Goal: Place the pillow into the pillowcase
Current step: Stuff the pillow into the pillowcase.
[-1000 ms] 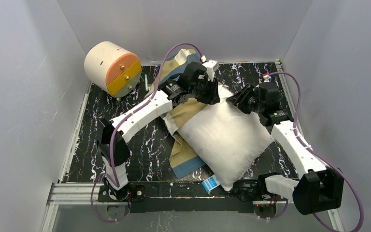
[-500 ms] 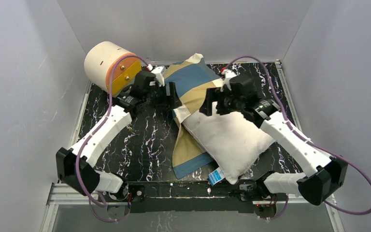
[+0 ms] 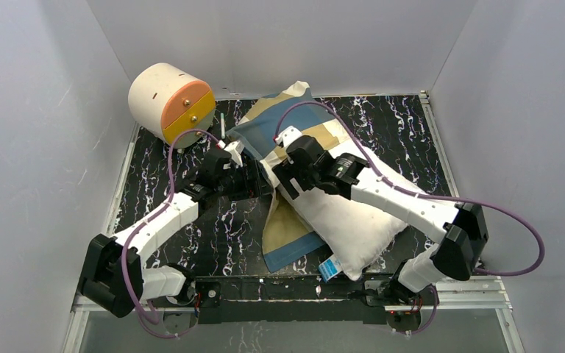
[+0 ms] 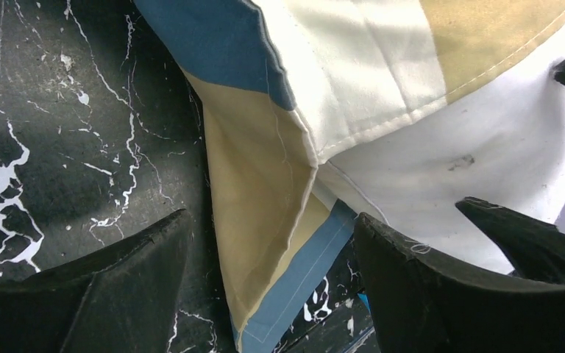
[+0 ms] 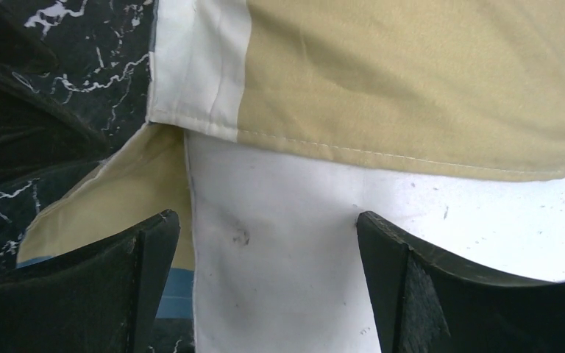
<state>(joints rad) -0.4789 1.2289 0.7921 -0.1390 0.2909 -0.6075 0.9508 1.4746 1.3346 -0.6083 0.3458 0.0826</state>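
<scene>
White and rumpled, the pillow (image 3: 353,220) lies slantwise on the black marbled desk (image 3: 397,125), running in the overhead view from the middle toward 4 o'clock. Its far end is tucked under the pillowcase (image 3: 283,121), whose blue, tan and cream blocks spread toward 12 o'clock, while another strip of it shows from beneath the pillow at about 6 o'clock. Both arms meet at the pillow's 10 o'clock corner. The left pincer (image 3: 256,179) sits just beside the cloth at its 9 o'clock side, and the right pincer (image 3: 281,175) is over the pillow's edge, the two close together. In the left wrist view the fingers (image 4: 118,294) stand wide apart with a folded tan-and-blue edge of the pillowcase lying loose in the gap, clamped by neither. In the right wrist view the fingers (image 5: 471,294) are likewise spread, with bare white pillow between them and the case's cream-and-tan hem lying across the pillow toward 12 o'clock; nothing is gripped. The arms hide the case's mouth from above, so how deep the pillow reaches inside cannot be told. Two dark pointed shapes are cut off at the 3 o'clock edge of the left wrist view, too partial to name. A cream-and-orange cylinder (image 3: 171,103) stands at the desk's 10 o'clock corner, well apart.
</scene>
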